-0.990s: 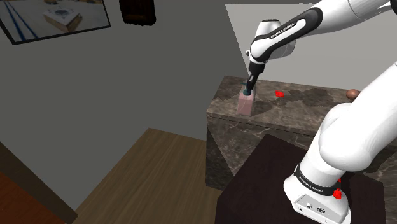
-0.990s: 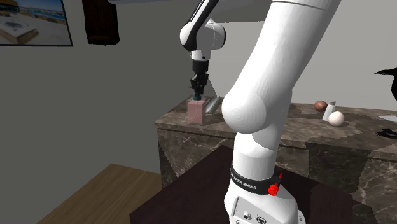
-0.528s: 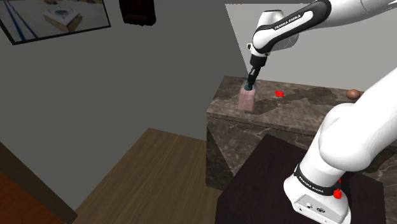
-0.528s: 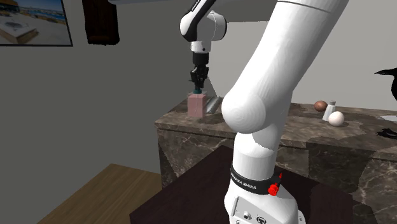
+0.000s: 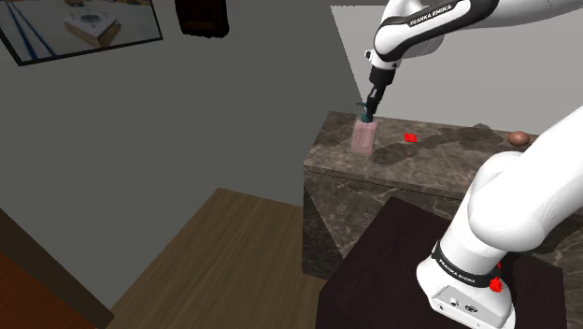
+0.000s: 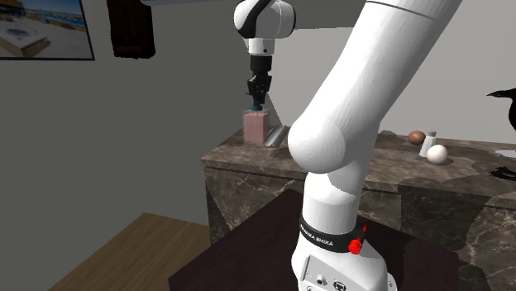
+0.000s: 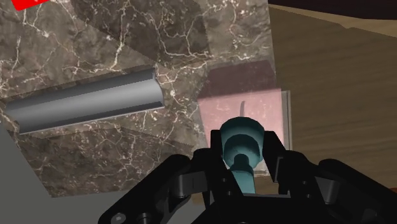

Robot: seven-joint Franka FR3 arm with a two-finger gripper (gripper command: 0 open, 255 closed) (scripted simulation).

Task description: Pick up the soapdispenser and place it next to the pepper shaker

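Hand, shoulder view: the all-black 2-finger hand points down from the white arm, clamped on the teal pump of a pink, square-bodied soap dispenser.
Soap dispenser, shoulder view: upright over the end of the dark marble desk toward this view's left. Its base looks just off the marble.
Red patch, shoulder view: a small red patch lies on the desk near the soap dispenser, toward this view's right.
Brown egg, shoulder view: a brown egg sits far along the desk, well apart from the soap dispenser.
Stand, shoulder view: the dark box stand is in front of the desk, on a wooden floor.
Hand, second exterior view: it hangs straight down and grips the pump from above, with the pink body below it.
Grey bar, second exterior view: a grey rounded bar lies on the desk just beside the soap dispenser.
Pepper shaker, second exterior view: a small white pepper shaker stands toward this view's right. It is between the brown egg and a white egg, well apart from the soap dispenser.
Hand, wrist view: the 2 fingers clasp the teal pump's neck, 1 on each side.
Soap dispenser, wrist view: its pink body lies partly over the desk's corner and partly over the wooden floor.
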